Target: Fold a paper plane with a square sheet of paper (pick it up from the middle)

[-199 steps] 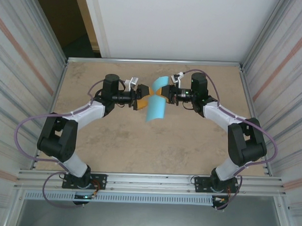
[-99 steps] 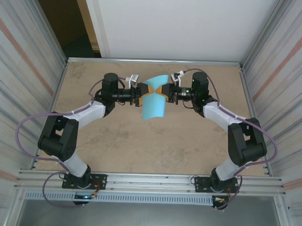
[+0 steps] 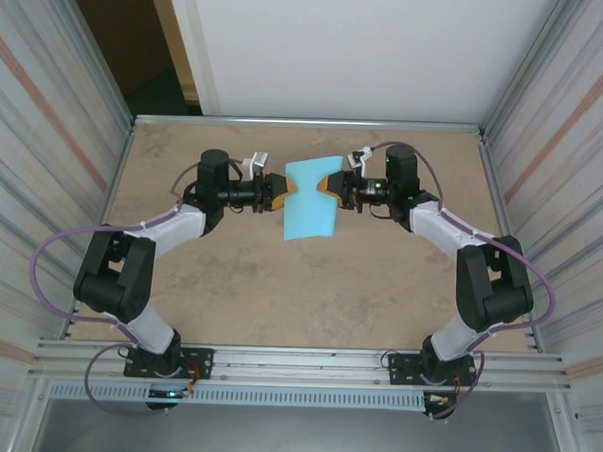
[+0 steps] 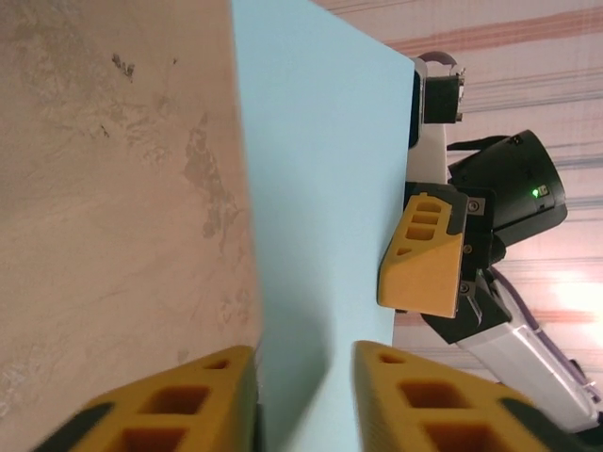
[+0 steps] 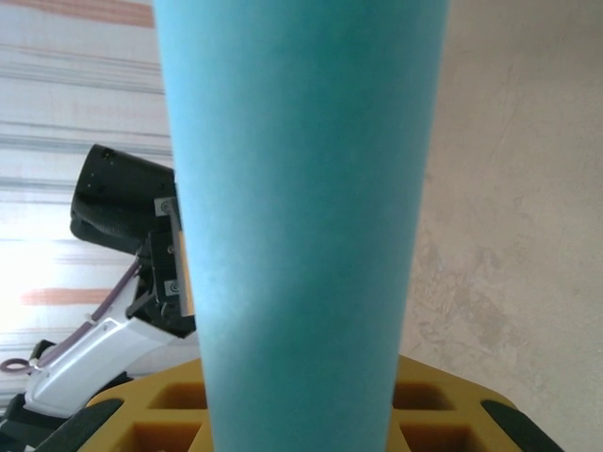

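The sheet hangs over the far half of the table, the right gripper clamped on it and the left gripper apparently clamped too, so pick-up is complete and the first lengthwise fold calls for matched edges.

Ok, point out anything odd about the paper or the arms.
Nothing is torn or dropped. The square sheet of paper hangs above the table between the left pincer and right pincer, slightly bowed, no crease visible.

square sheet of paper above table, left tool, right tool pinching opposite edges
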`<action>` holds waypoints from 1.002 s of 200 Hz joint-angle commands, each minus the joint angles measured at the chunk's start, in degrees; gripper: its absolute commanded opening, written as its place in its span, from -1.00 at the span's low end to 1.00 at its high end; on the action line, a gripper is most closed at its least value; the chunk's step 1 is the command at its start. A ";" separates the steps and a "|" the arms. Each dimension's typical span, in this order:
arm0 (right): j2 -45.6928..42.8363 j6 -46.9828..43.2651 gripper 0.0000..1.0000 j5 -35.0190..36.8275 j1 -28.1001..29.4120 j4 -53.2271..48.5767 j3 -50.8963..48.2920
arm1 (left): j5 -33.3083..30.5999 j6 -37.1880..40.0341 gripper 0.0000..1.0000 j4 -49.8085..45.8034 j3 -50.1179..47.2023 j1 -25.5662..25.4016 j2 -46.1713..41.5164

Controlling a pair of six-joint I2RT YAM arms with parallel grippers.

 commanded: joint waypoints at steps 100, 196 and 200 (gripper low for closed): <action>-1.29 -25.38 0.59 40.21 -3.86 -43.86 7.08 | -7.94 27.21 -1.00 -42.08 5.71 3.45 -4.81; 8.87 -24.21 0.26 38.06 11.31 -40.33 12.84 | -27.05 45.49 -1.00 -72.30 19.19 3.24 1.06; 9.47 -23.93 0.24 37.63 11.78 -39.92 12.99 | -28.80 46.27 -1.00 -73.71 19.87 3.08 1.42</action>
